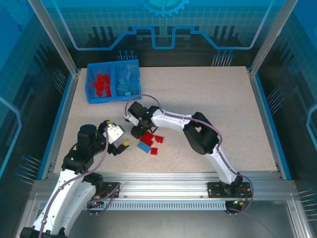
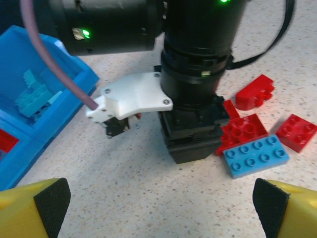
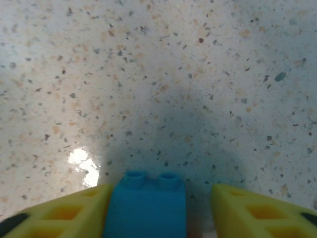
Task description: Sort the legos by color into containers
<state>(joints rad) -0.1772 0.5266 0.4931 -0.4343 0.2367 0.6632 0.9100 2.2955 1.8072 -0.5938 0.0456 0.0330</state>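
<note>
Right pincer (image 3: pixel 161 188) is down at the speckled tabletop (image 3: pixel 158 74), and a blue brick (image 3: pixel 146 208) sits right between its yellow fingers (image 3: pixel 84 210), two studs showing at its far edge. One finger is against the brick's side. The other stands off it, with a strip of tabletop showing in the gap, so the jaws are apart and not clamped on it.

From the left wrist, a flat blue brick (image 2: pixel 255 156) lies just beside that pincer, touching one of three red bricks (image 2: pixel 242 131) clustered there. Left pincer (image 2: pixel 161 203) hovers close by, jaws spread wide with nothing between them.

Over at the far left corner sits the blue bin (image 1: pixel 111 98) — red legos (image 1: pixel 101 84) in its left compartment, light blue legos (image 1: pixel 126 84) in the right.
</note>
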